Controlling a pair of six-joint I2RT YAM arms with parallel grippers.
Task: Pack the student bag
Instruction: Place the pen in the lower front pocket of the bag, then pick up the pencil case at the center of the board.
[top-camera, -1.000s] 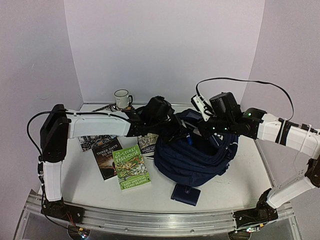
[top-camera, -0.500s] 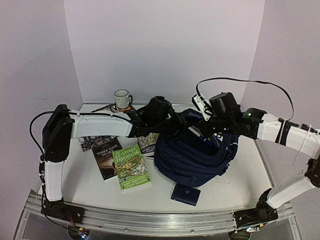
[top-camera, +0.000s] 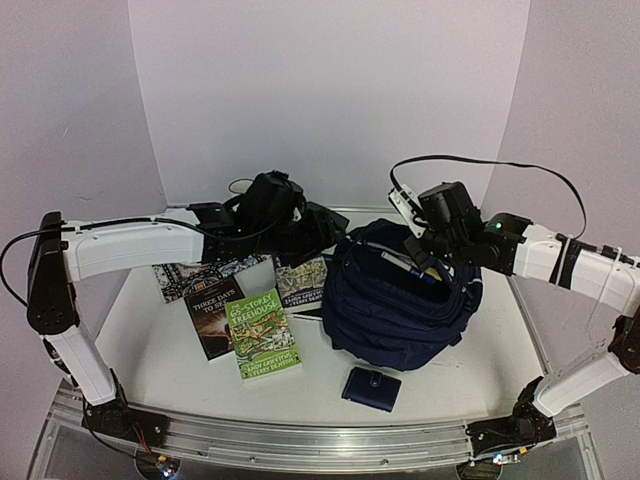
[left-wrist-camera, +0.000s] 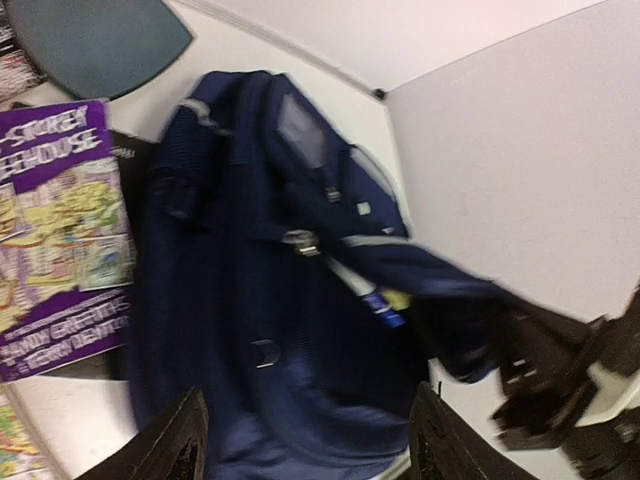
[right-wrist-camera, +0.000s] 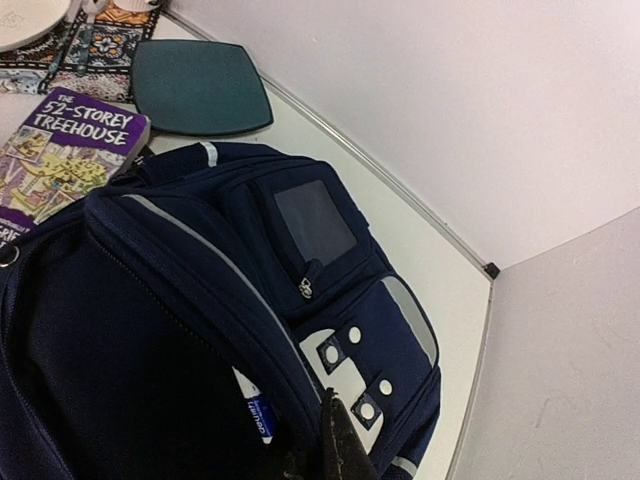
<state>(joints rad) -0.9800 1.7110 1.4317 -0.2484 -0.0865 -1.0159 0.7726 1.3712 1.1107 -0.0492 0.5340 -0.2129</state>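
The student bag (top-camera: 400, 305), a large navy backpack, sits right of centre with its mouth held up. My right gripper (top-camera: 425, 258) is shut on the rim of the opening, and the wrist view shows its dark fingertips (right-wrist-camera: 338, 440) pinching the fabric edge. A white pen with a blue label (top-camera: 400, 265) lies inside the opening (right-wrist-camera: 255, 412). My left gripper (top-camera: 318, 226) hangs to the left of the bag, apart from it. Its two fingers (left-wrist-camera: 180, 445) stand wide open with nothing between them, above the bag's side (left-wrist-camera: 270, 300).
Left of the bag lie a purple Treehouse book (top-camera: 300, 283), a green Treehouse book (top-camera: 262, 335) and a dark book (top-camera: 212, 315). A small navy wallet (top-camera: 371, 388) is near the front edge. A teal plate (right-wrist-camera: 200, 88) and a patterned mat (top-camera: 190, 275) sit behind.
My left gripper has opened and drawn back to the left, out of the bag's mouth. The pen now rests inside the opening. My right gripper has kept its hold on the rim.
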